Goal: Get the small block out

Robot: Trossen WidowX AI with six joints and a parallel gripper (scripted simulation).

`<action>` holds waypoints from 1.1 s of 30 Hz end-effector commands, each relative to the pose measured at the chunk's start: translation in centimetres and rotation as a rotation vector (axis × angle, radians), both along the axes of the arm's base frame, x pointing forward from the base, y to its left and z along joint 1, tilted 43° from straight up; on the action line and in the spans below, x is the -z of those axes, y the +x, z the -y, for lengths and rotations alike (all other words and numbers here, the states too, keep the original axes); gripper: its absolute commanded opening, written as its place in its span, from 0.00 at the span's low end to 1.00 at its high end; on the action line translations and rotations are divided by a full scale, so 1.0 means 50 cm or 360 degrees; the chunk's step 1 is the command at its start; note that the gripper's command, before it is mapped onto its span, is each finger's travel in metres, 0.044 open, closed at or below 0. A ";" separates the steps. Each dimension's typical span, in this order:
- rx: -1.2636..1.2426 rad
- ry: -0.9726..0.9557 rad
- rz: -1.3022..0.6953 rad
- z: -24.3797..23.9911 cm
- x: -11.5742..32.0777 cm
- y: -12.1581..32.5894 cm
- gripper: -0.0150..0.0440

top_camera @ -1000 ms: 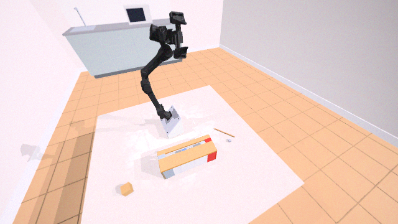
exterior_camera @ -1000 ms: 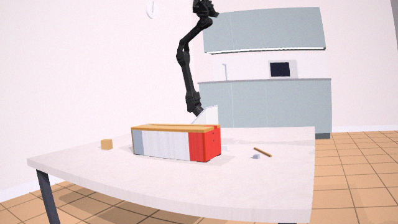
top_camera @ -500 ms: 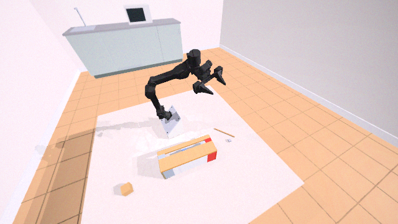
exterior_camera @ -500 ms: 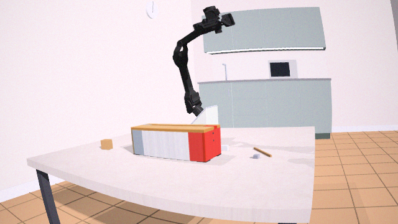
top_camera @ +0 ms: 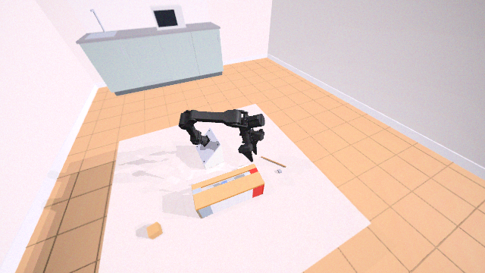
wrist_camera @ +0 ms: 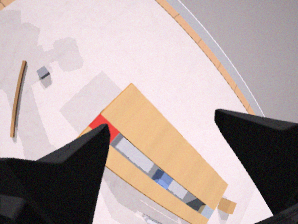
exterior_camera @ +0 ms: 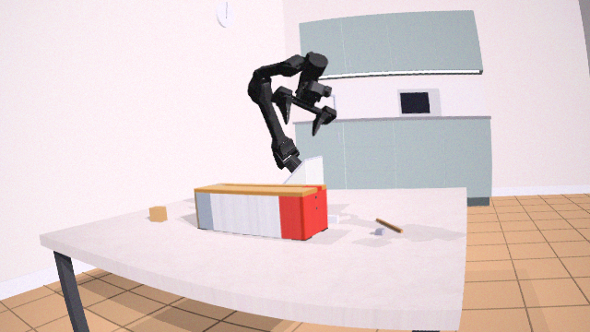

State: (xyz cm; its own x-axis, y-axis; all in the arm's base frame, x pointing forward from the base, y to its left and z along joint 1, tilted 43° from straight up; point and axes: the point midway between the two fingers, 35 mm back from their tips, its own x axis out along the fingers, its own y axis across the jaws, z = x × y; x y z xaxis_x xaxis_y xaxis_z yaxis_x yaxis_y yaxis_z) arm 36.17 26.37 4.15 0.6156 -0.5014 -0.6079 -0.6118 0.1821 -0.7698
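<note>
"What was nearest to us in the wrist view?"

"Our pincer (top_camera: 253,156) (exterior_camera: 300,129) (wrist_camera: 162,121), wide open, its two fingers well apart and holding nothing. We had it above the desk (top_camera: 284,227) (exterior_camera: 277,267) (wrist_camera: 100,30), higher than the box (top_camera: 229,195) (exterior_camera: 246,214) (wrist_camera: 165,135)."

"And our block?"

"We saw one blue block (top_camera: 224,183) (wrist_camera: 162,178) inside the box, near the middle of its length, through the slot. Two tan boards flanked that slot, so we had only a narrow way in from above."

"Which way did it point?"

"We couldn't tell a long axis on the block; too little of it showed. The one box ran lengthwise from lower left to upper right in the top view, its red end at the upper right."

"What else lay around us?"

"Off the red end, we had one small grey cube (top_camera: 279,171) (exterior_camera: 379,231) (wrist_camera: 43,72), and near it one thin brown stick (top_camera: 273,161) (exterior_camera: 389,225) (wrist_camera: 18,99), both apart from the box. Beyond the other end sat one tan cube (top_camera: 154,230) (exterior_camera: 158,214) (wrist_camera: 227,205)."

"And farthest off?"

"Past the desk we saw one run of pale green lower cupboards (top_camera: 159,57) (exterior_camera: 415,152), one dark-screened appliance (top_camera: 166,17) (exterior_camera: 415,102) on top, and one wall clock (exterior_camera: 225,14)."
</note>
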 end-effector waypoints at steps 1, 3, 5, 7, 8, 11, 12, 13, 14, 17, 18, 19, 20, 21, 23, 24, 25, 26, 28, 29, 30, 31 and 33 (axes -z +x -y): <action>0.0064 -0.0360 -0.0415 0.129 0.040 -0.031 0.93; 0.0102 -0.0525 -0.0640 0.192 0.047 -0.053 0.93; 0.0142 -0.0677 -0.0876 0.251 0.048 -0.078 0.93; 0.0183 -0.0814 -0.1124 0.307 0.042 -0.105 0.93; 0.0200 -0.0866 -0.1227 0.328 0.038 -0.117 0.93; 0.0213 -0.0905 -0.1311 0.344 0.034 -0.126 0.93; 0.0213 -0.0905 -0.1311 0.344 0.034 -0.126 0.93; 0.0213 -0.0905 -0.1311 0.344 0.034 -0.126 0.93; 0.0213 -0.0905 -0.1311 0.344 0.034 -0.126 0.93; 0.0213 -0.0905 -0.1311 0.344 0.034 -0.126 0.93; 0.0213 -0.0905 -0.1311 0.344 0.034 -0.126 0.93; 0.0213 -0.0905 -0.1311 0.345 0.034 -0.126 0.93; 0.0213 -0.0905 -0.1311 0.345 0.035 -0.126 0.93; 0.0213 -0.0905 -0.1311 0.346 0.036 -0.125 0.93; 0.0212 -0.0904 -0.1311 0.349 0.040 -0.124 0.93; 0.0212 -0.0904 -0.1311 0.351 0.043 -0.123 0.93; 0.0212 -0.0904 -0.1311 0.353 0.045 -0.123 0.93; 0.0212 -0.0904 -0.1311 0.355 0.048 -0.122 0.93; 0.0211 -0.0903 -0.1311 0.359 0.053 -0.120 0.93; 0.0211 -0.0903 -0.1311 0.361 0.055 -0.120 0.93; 0.0211 -0.0903 -0.1311 0.363 0.058 -0.119 0.93; 0.0211 -0.0903 -0.1311 0.365 0.060 -0.118 0.93; 0.0211 -0.0903 -0.1311 0.369 0.065 -0.117 0.93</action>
State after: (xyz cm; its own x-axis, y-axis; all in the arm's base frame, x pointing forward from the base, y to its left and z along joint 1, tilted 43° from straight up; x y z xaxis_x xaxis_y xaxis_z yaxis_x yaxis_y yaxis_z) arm 30.29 8.46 1.30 0.0326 -0.8793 -0.4752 -0.9925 0.0277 -0.1194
